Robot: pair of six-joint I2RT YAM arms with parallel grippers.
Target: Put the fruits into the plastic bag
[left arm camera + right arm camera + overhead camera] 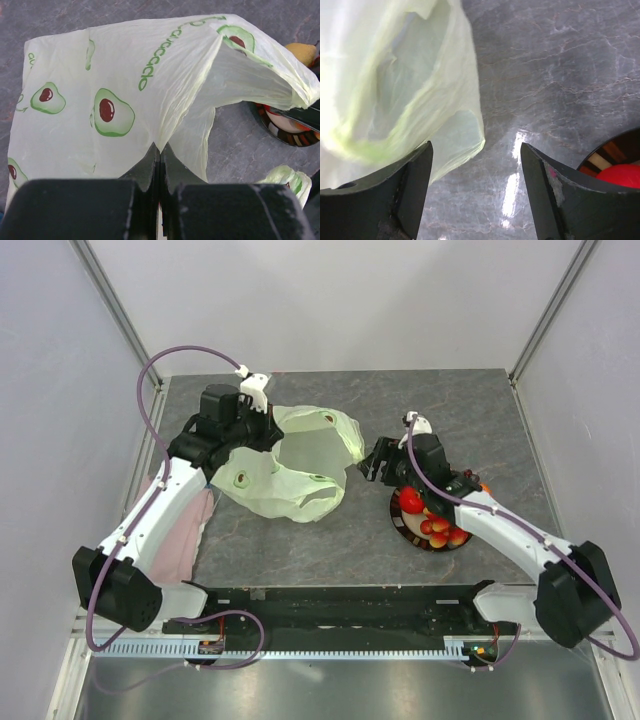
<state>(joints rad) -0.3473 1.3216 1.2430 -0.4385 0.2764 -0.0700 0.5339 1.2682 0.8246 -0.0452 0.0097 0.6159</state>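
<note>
Left gripper: closest to my wrist lens; its two black fingers are pressed together with a fold of the plastic bag pinched between them.
Plastic bag: pale yellow-green film with avocado prints, left of centre on the table. It is held up at its left rear edge, the mouth gapes toward the right, and the lower part rests on the tabletop.
Right gripper: jaws stand wide apart and I see nothing between them. It hangs over bare tabletop between the bag's right edge and the plate, with bag film just beside its left finger.
Plate: dark rim, right of the bag, near it but apart, partly under my right arm.
Red apple: on the plate, left rear side.
Small red-yellow fruits: clustered on the plate's near side.
Yellow fruit: visible past the bag in the left wrist view, beyond the plate; I cannot tell which kind.
Pink cloth: at the table's left edge, under my left arm.
</note>
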